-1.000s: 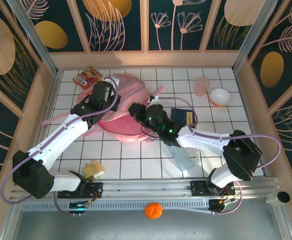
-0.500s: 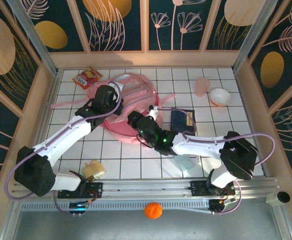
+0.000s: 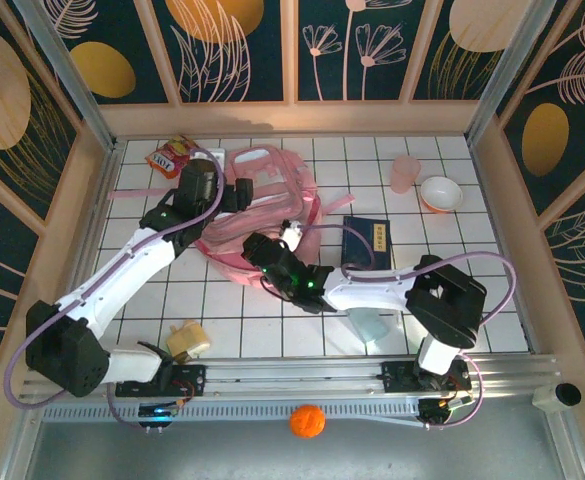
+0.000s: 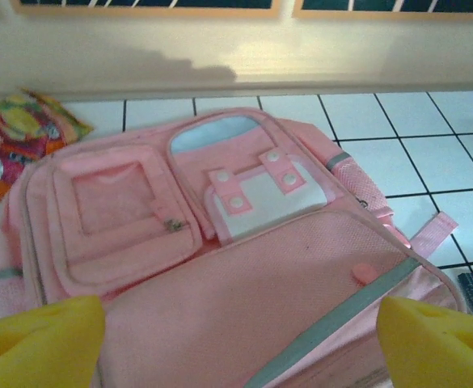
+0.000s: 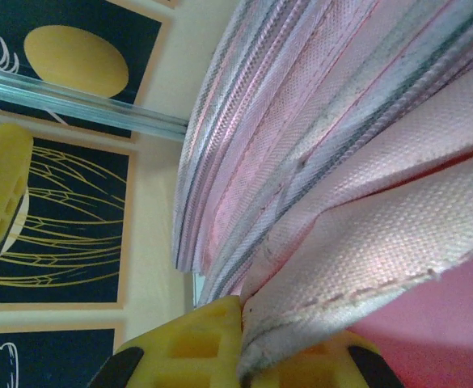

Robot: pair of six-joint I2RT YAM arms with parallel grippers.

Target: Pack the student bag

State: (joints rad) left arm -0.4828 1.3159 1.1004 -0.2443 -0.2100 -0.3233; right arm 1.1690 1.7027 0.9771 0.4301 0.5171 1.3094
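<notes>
The student bag point(image 3: 272, 205) lies on the white tiled table point(image 3: 472, 270) in the upper middle of the overhead view, left of centre, its pale-pink front with pockets and clear panels facing up. The left gripper point(image 3: 240, 190) hovers over the bag's upper left part; in the left wrist view its jaws stand wide apart, with the yellow fingertips point(image 4: 38, 339) in the lower corners of the frame and the bag's pockets point(image 4: 220, 234) spread between and beyond them, untouched. The right gripper point(image 3: 255, 248) sits at the lower edge of the bag, just below centre of the overhead view; in the right wrist view its jaws are clamped tight on a folded pink fabric edge of the bag point(image 5: 341, 145), with the yellow pads point(image 5: 196, 339) at the bottom of the frame. A bright snack packet point(image 3: 172, 155) lies just beside the bag at upper left, a dark blue book point(image 3: 367, 238) to its right, and a pink cup point(image 3: 404, 172) and a bowl point(image 3: 440, 192) stand at upper right.
</notes>
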